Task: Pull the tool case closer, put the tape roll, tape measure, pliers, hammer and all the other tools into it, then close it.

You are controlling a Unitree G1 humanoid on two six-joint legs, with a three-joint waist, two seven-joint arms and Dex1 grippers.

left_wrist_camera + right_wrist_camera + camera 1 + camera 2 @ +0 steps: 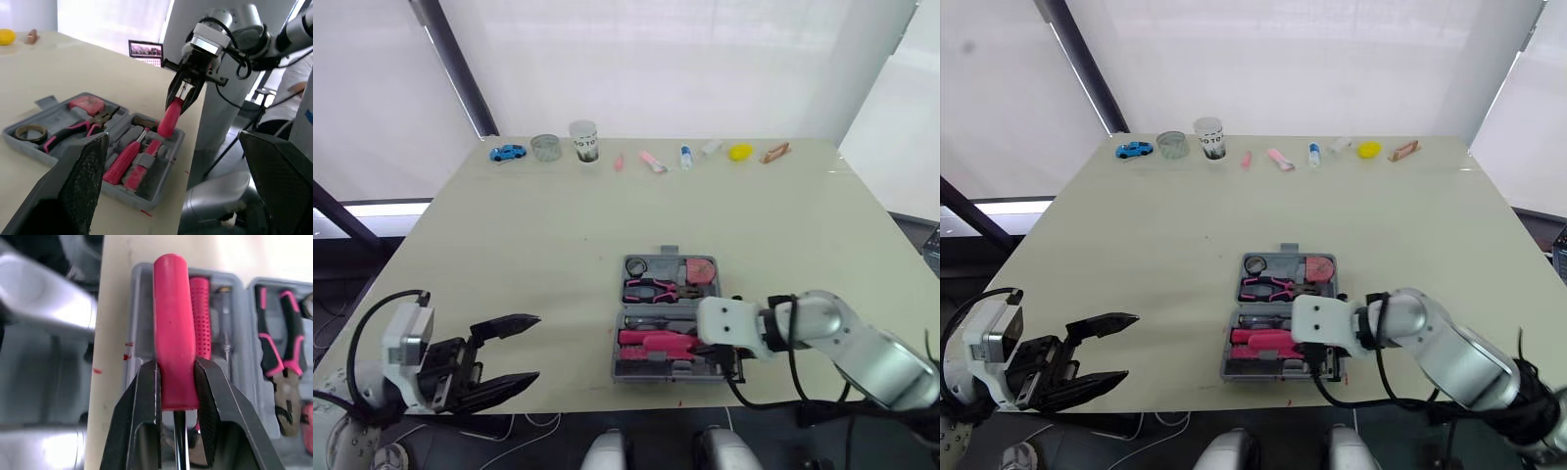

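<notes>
Table (558, 215): R hand (176, 367) clamps pink handle (172, 308) over case (1285, 257)

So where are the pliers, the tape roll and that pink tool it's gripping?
Pink-and-black pliers (293, 340): right wrist view, handles.
Brownish tape roll (29, 139): left wrist view, near rim.
Pink-handled tool (171, 333): right wrist view, handle.

The right arm (842, 343) hides the near right corner of the tool case (631, 370).
</notes>
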